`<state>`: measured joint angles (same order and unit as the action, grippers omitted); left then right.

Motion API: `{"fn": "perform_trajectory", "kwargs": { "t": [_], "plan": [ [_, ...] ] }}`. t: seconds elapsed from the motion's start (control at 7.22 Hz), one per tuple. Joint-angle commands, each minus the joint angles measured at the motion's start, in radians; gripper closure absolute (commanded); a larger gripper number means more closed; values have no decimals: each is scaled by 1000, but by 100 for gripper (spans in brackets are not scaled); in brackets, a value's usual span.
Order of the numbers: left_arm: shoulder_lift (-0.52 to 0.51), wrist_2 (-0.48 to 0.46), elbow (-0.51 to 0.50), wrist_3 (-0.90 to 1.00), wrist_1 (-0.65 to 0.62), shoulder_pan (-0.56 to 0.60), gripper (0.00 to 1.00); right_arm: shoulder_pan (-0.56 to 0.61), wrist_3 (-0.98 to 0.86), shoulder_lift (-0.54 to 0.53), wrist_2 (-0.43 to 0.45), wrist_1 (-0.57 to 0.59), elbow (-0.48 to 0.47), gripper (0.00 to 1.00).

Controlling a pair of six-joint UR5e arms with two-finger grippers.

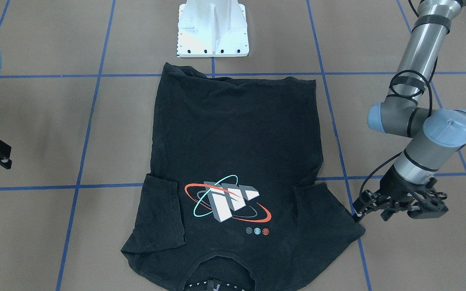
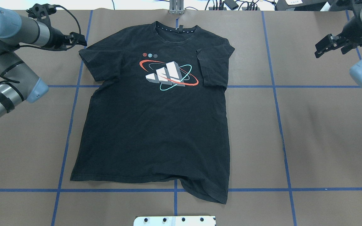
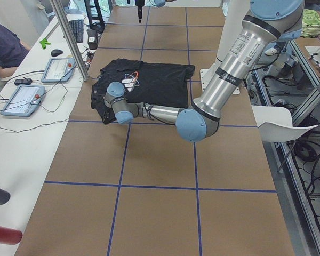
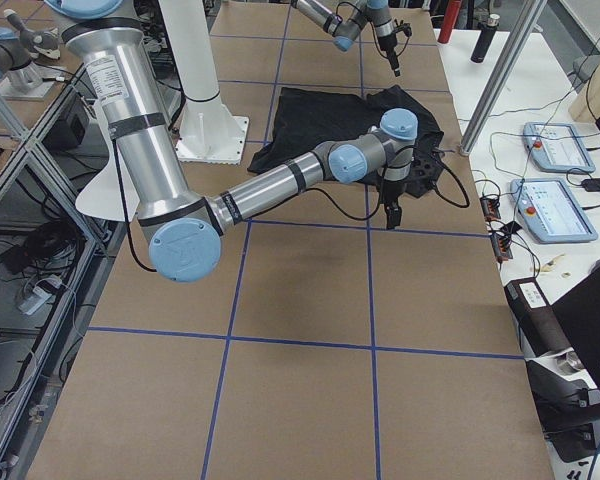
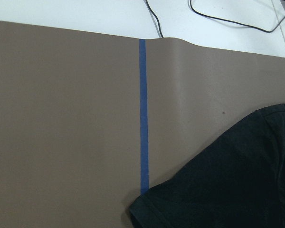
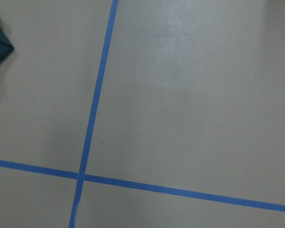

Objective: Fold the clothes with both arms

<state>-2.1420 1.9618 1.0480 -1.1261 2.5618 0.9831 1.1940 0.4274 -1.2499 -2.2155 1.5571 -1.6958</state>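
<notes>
Lying on tabletop, 1 black T-shirt w/ logo up, left end effector beside 1 sleeve, spread and empty, right end effector spread, well apart.

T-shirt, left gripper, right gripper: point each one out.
T-shirt [image 2: 156, 131], overhead exterior view, on the plain black front panel.
Left gripper [image 2: 79, 39], overhead exterior view, midway between its fingertips.
Right gripper [image 2: 319, 48], overhead exterior view, midway between its fingertips.

T-shirt is lying flat on table, collar facing away from base; left gripper is hovering just beside a sleeve, right gripper well apart.
</notes>
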Motion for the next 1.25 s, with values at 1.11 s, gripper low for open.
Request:
{"fn": "perform_trajectory", "kwargs": {
  "t": [1.11],
  "plan": [
    [-85, -110, -137, 255, -35, -21, 22, 3, -2, 6, -1, 0, 21, 1]
  ]
}}
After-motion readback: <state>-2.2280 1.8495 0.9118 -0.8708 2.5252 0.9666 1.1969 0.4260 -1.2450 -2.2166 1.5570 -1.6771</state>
